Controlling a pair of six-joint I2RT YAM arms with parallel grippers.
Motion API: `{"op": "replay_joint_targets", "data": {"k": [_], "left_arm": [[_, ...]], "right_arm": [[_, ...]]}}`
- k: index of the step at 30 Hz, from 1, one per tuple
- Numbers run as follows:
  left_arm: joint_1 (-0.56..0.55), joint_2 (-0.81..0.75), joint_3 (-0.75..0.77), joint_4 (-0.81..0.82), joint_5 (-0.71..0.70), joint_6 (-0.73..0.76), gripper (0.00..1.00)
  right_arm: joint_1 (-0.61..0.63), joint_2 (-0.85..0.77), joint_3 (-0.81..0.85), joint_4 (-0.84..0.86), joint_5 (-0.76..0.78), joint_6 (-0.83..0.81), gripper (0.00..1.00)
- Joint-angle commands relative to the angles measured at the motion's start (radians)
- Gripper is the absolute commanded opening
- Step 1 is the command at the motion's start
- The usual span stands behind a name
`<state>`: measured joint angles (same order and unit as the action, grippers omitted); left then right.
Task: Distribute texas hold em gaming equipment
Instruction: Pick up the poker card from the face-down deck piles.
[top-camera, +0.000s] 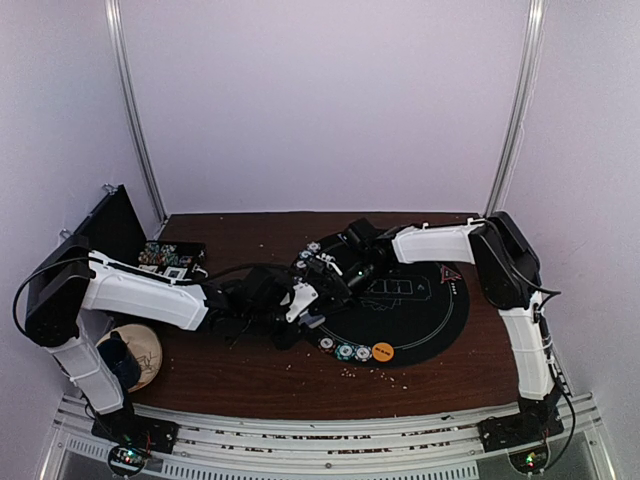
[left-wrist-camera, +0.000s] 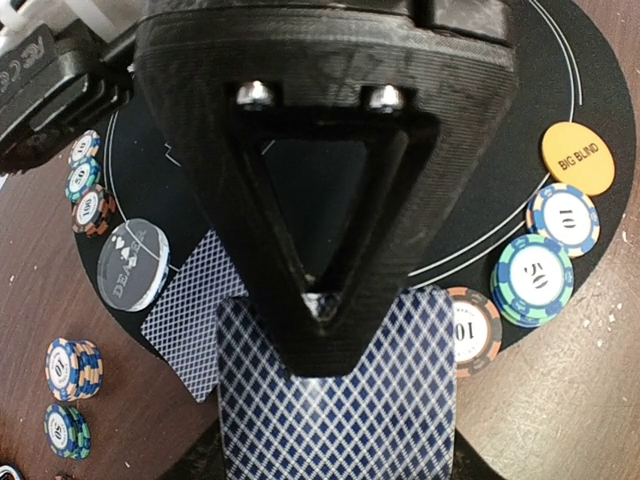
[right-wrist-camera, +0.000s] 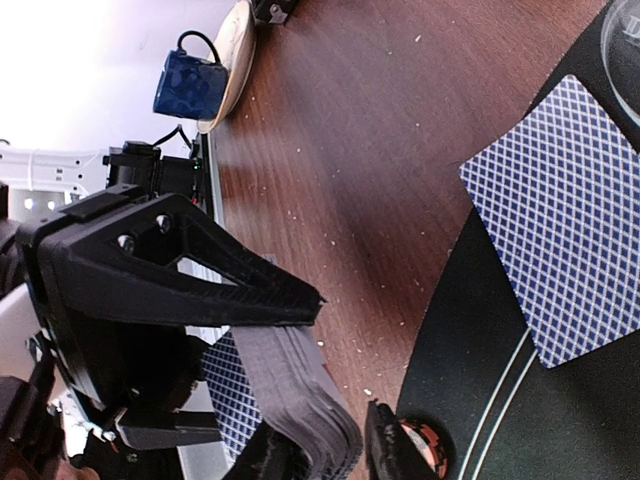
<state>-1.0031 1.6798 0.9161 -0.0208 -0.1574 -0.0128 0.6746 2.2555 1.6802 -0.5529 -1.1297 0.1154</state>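
Observation:
My left gripper (top-camera: 300, 300) (left-wrist-camera: 325, 345) is shut on a deck of blue-diamond-backed playing cards (left-wrist-camera: 340, 410) (right-wrist-camera: 290, 390), held above the black mat's (left-wrist-camera: 470, 180) left edge. My right gripper (top-camera: 318, 272) (right-wrist-camera: 330, 440) meets it there, and its fingers (right-wrist-camera: 390, 450) stand narrowly on either side of the deck's bent free end. Whether they press on it does not show. One card (left-wrist-camera: 185, 325) (right-wrist-camera: 560, 215) lies face down on the mat beside a clear dealer disc (left-wrist-camera: 133, 262). An orange big-blind disc (left-wrist-camera: 578, 158) (top-camera: 383, 351) and striped chips (left-wrist-camera: 535, 280) line the mat's rim.
More chip stacks (left-wrist-camera: 73, 368) stand on the brown table left of the mat. A black tray of chips (top-camera: 170, 257) sits at the back left. A blue mug (top-camera: 120, 355) (right-wrist-camera: 192, 85) rests on a round wooden plate at the front left. Crumbs dot the wood.

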Motion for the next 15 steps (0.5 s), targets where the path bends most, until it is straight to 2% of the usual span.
{"op": "replay_joint_targets", "data": {"k": [1, 15], "left_arm": [[0.001, -0.023, 0.006, 0.085, 0.010, 0.008, 0.13], [0.001, -0.021, 0.005, 0.085, 0.008, 0.009, 0.13]], "right_arm": [[-0.006, 0.004, 0.036, -0.045, 0.081, -0.044, 0.22], [-0.060, -0.010, 0.076, -0.120, 0.107, -0.093, 0.17]]}}
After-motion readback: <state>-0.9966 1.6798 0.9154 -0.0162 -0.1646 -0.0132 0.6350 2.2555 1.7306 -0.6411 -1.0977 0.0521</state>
